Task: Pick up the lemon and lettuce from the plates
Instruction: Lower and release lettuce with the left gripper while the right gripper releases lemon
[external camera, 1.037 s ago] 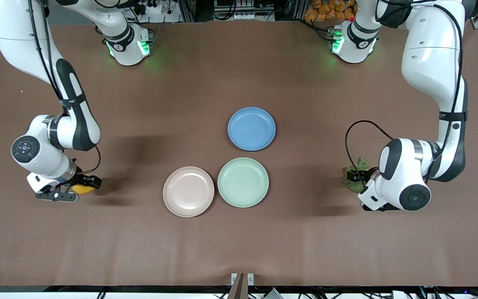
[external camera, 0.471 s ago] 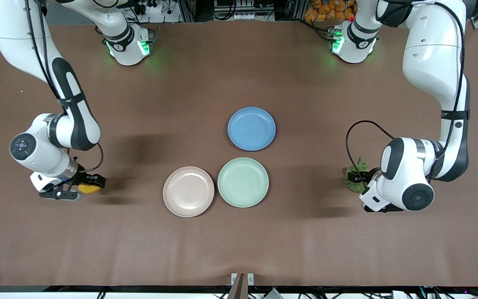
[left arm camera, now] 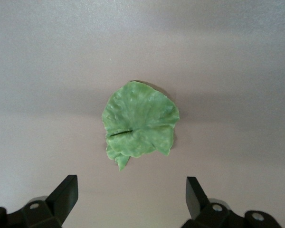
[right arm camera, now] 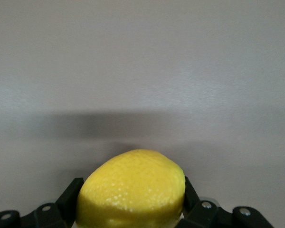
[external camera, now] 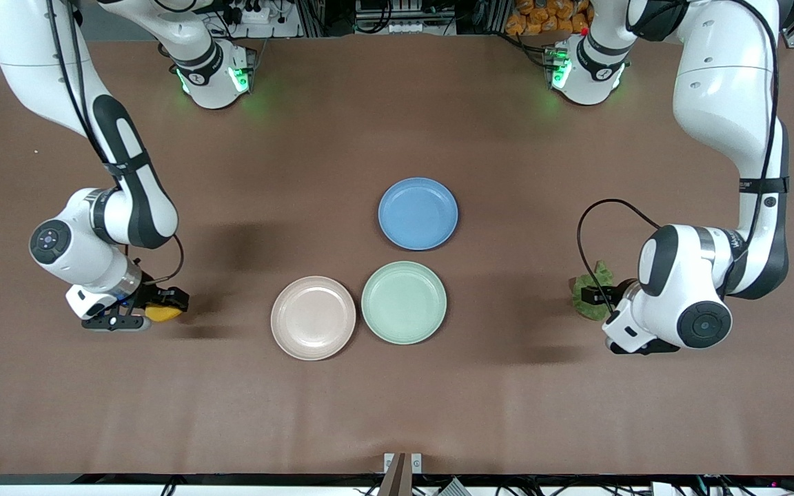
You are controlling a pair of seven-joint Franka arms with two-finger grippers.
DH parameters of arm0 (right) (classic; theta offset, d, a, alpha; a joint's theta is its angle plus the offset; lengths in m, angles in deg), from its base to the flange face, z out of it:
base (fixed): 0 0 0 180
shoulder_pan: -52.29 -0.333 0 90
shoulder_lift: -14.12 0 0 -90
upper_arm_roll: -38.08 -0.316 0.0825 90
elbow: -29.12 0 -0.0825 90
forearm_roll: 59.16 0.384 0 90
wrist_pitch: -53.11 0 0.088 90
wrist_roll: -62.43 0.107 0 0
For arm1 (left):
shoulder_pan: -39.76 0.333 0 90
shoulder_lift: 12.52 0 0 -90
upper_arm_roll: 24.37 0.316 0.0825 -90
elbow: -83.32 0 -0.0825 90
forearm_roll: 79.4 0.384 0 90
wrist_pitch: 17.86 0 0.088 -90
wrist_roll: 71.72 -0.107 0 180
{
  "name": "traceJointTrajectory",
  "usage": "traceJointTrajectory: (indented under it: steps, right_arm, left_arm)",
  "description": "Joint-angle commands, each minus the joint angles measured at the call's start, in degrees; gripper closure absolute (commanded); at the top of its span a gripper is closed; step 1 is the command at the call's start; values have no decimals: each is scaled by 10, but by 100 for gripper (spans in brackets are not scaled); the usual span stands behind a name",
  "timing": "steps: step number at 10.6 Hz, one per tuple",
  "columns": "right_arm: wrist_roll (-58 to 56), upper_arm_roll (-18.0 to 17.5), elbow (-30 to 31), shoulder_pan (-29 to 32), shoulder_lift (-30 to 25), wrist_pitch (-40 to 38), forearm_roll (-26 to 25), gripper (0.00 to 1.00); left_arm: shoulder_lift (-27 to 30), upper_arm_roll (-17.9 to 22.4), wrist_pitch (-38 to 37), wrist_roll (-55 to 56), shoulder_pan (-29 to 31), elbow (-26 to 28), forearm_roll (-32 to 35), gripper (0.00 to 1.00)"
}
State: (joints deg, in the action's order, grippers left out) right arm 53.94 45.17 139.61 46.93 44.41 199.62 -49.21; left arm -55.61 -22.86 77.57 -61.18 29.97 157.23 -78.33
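Note:
My right gripper point(external camera: 158, 308) is shut on the yellow lemon point(external camera: 164, 315), low over the bare table toward the right arm's end, apart from the plates. In the right wrist view the lemon point(right arm camera: 133, 187) fills the gap between the black fingers point(right arm camera: 72, 191). The green wrinkly lettuce point(external camera: 582, 288) lies on the table toward the left arm's end. My left gripper point(external camera: 598, 297) hangs over it, open. In the left wrist view the lettuce point(left arm camera: 140, 124) lies flat, clear of both fingertips point(left arm camera: 64, 192). The beige-pink plate point(external camera: 313, 317) and mint green plate point(external camera: 404, 302) stand side by side mid-table, both bare.
A blue plate point(external camera: 418, 213), also bare, sits farther from the front camera than the mint one. The brown table stretches wide around all three plates. Cables and equipment line the edge by the arm bases.
My right arm has carried the lemon sideways toward the plates. My left arm has drifted slightly away from the lettuce, which stays where it lay.

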Motion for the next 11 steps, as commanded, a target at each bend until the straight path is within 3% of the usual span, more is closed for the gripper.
traceJointTrajectory:
  steps: [1, 5, 10, 11]
  right_arm:
    - [-115, -11, 56, 51, -20, 72, 13, 100]
    - [-116, -11, 58, 43, -22, 69, 13, 100]
    - [-116, -10, 56, 19, -15, 73, 13, 100]
    - [-117, -10, 56, 18, -14, 74, 13, 65]
  left_arm:
    - [26, -7, 3, -11, 11, 7, 8, 0]
    - [80, -10, 5, -21, 28, 25, 7, 0]
    - [197, -9, 50, -74, 38, 131, 0, 0]
    - [230, -9, 51, -74, 37, 157, 0, 0]
